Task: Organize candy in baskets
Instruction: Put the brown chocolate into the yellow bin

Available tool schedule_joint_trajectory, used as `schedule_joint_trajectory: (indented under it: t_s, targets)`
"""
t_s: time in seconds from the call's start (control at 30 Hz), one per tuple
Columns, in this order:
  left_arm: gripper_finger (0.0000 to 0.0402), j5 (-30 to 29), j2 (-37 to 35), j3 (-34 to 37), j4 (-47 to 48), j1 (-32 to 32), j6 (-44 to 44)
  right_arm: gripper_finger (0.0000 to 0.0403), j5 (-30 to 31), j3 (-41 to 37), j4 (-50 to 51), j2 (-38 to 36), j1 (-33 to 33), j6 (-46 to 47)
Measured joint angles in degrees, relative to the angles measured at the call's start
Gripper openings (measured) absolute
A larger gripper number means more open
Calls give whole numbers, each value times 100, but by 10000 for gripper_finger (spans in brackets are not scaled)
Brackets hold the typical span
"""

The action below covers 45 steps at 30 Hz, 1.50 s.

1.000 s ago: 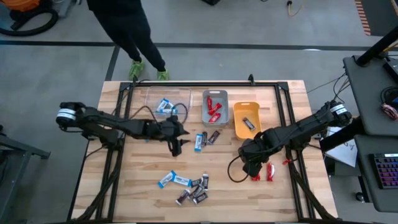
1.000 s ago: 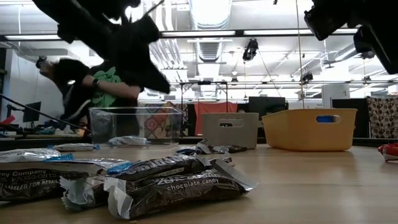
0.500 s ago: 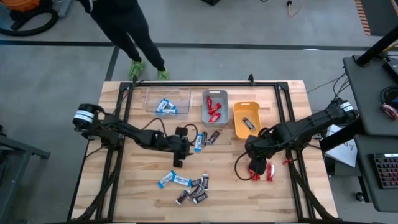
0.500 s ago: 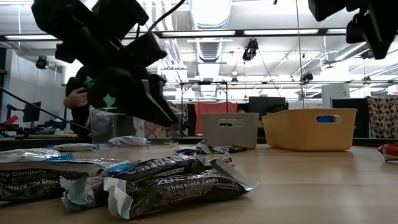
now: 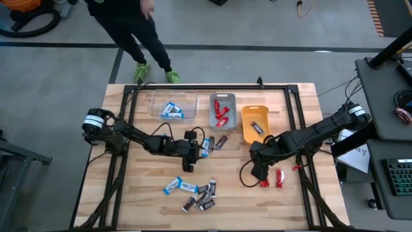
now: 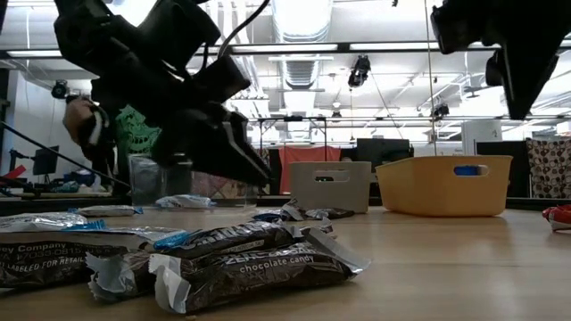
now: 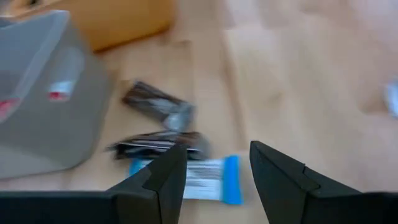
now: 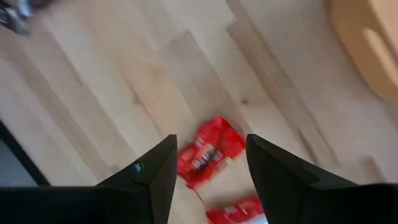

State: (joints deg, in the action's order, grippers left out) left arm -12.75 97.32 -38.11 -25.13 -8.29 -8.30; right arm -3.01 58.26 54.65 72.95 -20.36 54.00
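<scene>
Compared with a second ago, my left arm has stretched further across the wooden table [image 5: 148,193], carrying the left gripper [image 5: 189,162] from near the clear bin [image 5: 172,103] toward the middle, and my right arm has barely shifted.

The left gripper now hangs above the table, its fingers [image 7: 165,180] apart and holding nothing, pointed at a blue-and-white bar [image 7: 208,180] that lies just beside two dark brown bars [image 7: 158,106] in front of the grey-blue bin [image 5: 223,111].

The right gripper [image 5: 259,169] hovers at the right of the table, in front of the orange-yellow bin [image 5: 254,124]. Its fingers [image 8: 152,177] are also spread and empty, and a red wrapper [image 8: 208,152] lies on the wood directly between them. A second red wrapper [image 5: 280,177] lies near it.

A loose pile of candy [image 5: 193,193], blue-and-white and dark pieces, sits at the front middle of the table. The clear bin holds blue-and-white bars, the grey-blue bin red wrappers, the orange-yellow bin one dark bar.

A person [image 5: 132,26] stands beyond the far edge of the table.
</scene>
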Motion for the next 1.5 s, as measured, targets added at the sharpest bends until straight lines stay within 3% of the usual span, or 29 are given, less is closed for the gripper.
schedule_joint_trajectory:
  t_s: [0.17, 0.37, 0.83, 1.17, 1.3, 1.5]
  targets:
    - [160, -671, 105, 0, -288, 57, 912, 173, 2, -13, -113, 0, 0, 0]
    - [160, -728, 503, -16, -866, 56, 2038, 173, 4, 44, -135, 0, 0, -177]
    - [160, -1091, 1723, -838, -905, 100, 2298, 168, 157, 44, -164, 0, -2, -401]
    - [155, -1509, 1784, -1025, -339, 100, 2341, 164, 212, 38, -205, 0, -2, -371]
    - [126, -1543, 1781, -1025, -278, 98, 2341, 160, 315, 38, -286, 0, 0, -376]
    - [30, -1613, 1779, -1019, -246, 103, 2233, 152, 319, 35, -314, 0, -1, -385]
